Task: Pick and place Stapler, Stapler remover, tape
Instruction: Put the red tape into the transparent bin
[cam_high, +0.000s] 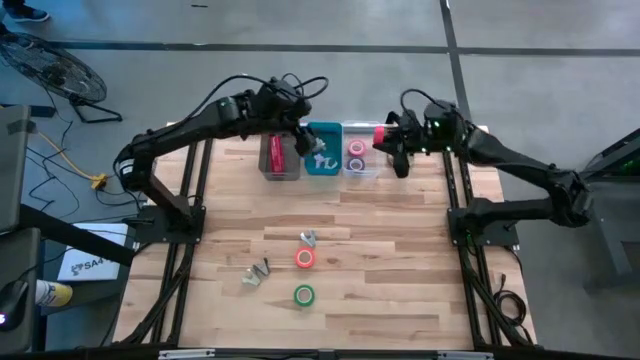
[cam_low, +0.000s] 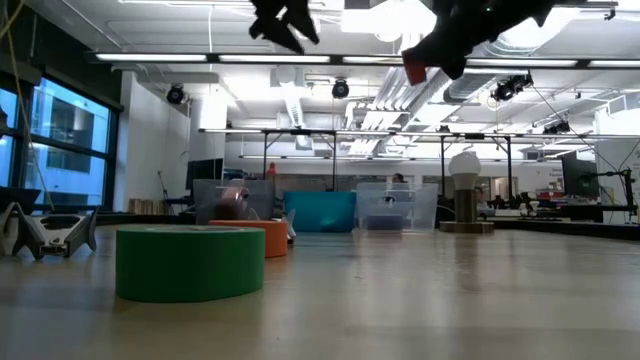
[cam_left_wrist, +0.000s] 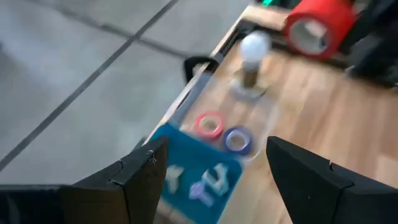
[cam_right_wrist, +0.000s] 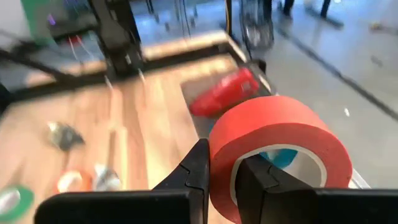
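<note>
Right gripper (cam_right_wrist: 219, 180): was clamped on a red tape roll (cam_right_wrist: 277, 152), one finger inside the pale core and one outside; it hung above the far edge of the surface (cam_high: 400, 260), beside the clear bin (cam_high: 359, 163).
Left gripper (cam_left_wrist: 214, 177): stood wide with nothing between its fingers, above the teal bin (cam_high: 321, 148).
Stapler (cam_high: 278, 155): lay red and lengthwise inside the grey bin (cam_high: 280, 172), at the far side of the surface.
Tape in the clear bin: a pink-red roll (cam_left_wrist: 209, 124) and a purple roll (cam_left_wrist: 237, 139) sat side by side.
Tape on the surface: an orange roll (cam_high: 305, 258) and a green roll (cam_high: 304, 295) lay apart near the front.
Stapler removers: silvery claw pieces rested in the teal bin (cam_left_wrist: 210, 182); others lay on the surface, one (cam_high: 308, 238) just beside the orange roll and more (cam_high: 256, 272) to its left.
</note>
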